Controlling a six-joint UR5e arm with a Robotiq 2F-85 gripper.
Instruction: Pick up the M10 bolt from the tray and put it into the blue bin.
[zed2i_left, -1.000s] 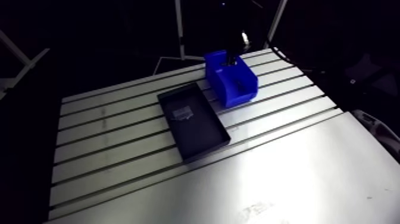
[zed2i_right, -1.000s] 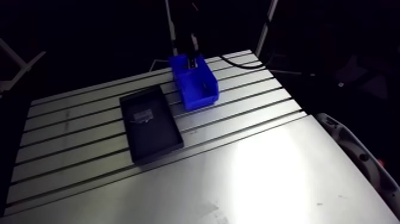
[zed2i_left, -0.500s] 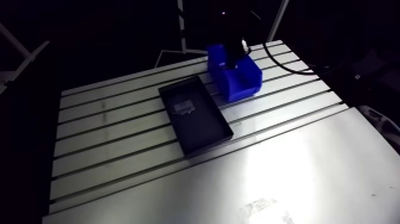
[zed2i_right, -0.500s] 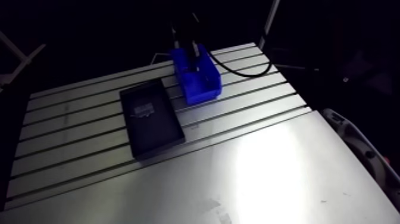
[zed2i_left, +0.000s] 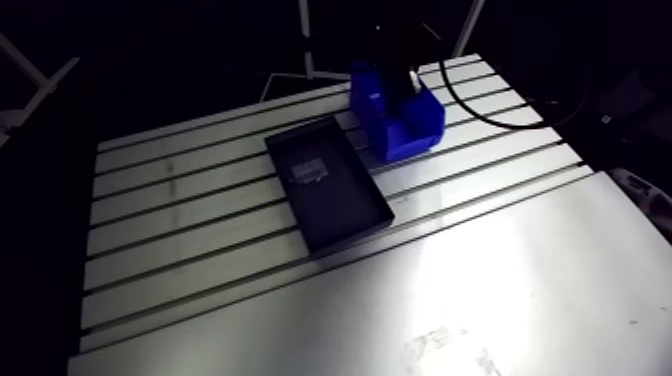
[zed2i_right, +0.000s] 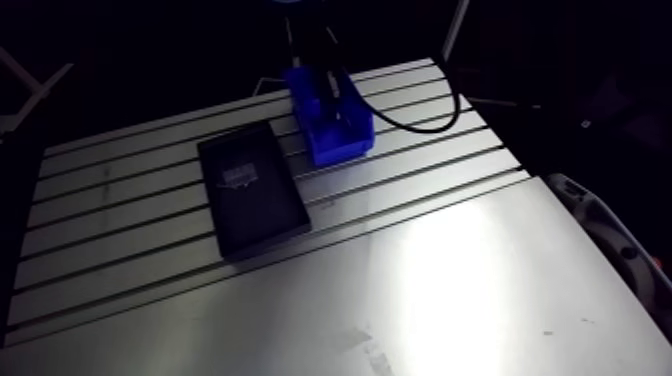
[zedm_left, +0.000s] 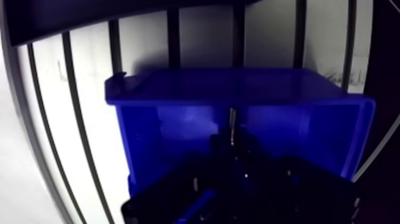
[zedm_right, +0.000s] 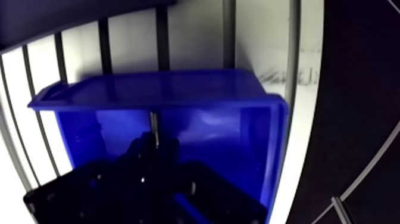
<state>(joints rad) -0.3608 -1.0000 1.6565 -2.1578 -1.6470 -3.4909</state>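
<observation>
Gripper (zedm_left: 233, 144), still clamping the M10 bolt (zedm_left: 231, 122) (upright), now farther inside blue bin (zedm_left: 196, 90).

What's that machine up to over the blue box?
The robot's hand is gripping a thin bolt and holding it down inside the blue bin; it has not let go yet. The black tray, with some small pieces in it, sits beside the bin on the slotted table.

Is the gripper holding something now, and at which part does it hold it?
It appears so: the gripper is shut on the bolt, gripping one end, which is hidden. The thin shank sticks out ahead, inside the blue bin.
</observation>
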